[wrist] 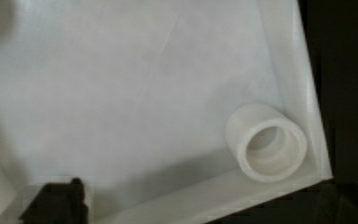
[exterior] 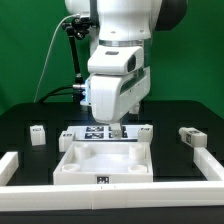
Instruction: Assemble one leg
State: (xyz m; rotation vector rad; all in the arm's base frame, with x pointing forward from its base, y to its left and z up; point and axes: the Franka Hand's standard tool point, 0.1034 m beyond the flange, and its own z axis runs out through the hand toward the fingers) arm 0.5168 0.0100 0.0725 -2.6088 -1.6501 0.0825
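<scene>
In the exterior view my gripper (exterior: 116, 128) hangs low over the back edge of the wide white panel (exterior: 100, 160), near its back right corner. One leg (exterior: 38, 133), a small white block with a tag, lies at the exterior view's left. A second leg (exterior: 190, 137) lies at the right, and a third (exterior: 146, 130) sits just right of the gripper. In the wrist view the panel (wrist: 123, 100) fills the picture, with a round corner socket (wrist: 270, 143) near its edge. My gripper (wrist: 206, 205) is open and empty, with one dark fingertip (wrist: 55, 200) over the panel. No leg shows in the wrist view.
The marker board (exterior: 92, 133) lies just behind the panel, under the gripper. Raised white rails border the work area at the exterior view's left (exterior: 20, 165), right (exterior: 205, 165) and front (exterior: 110, 200). The table is black.
</scene>
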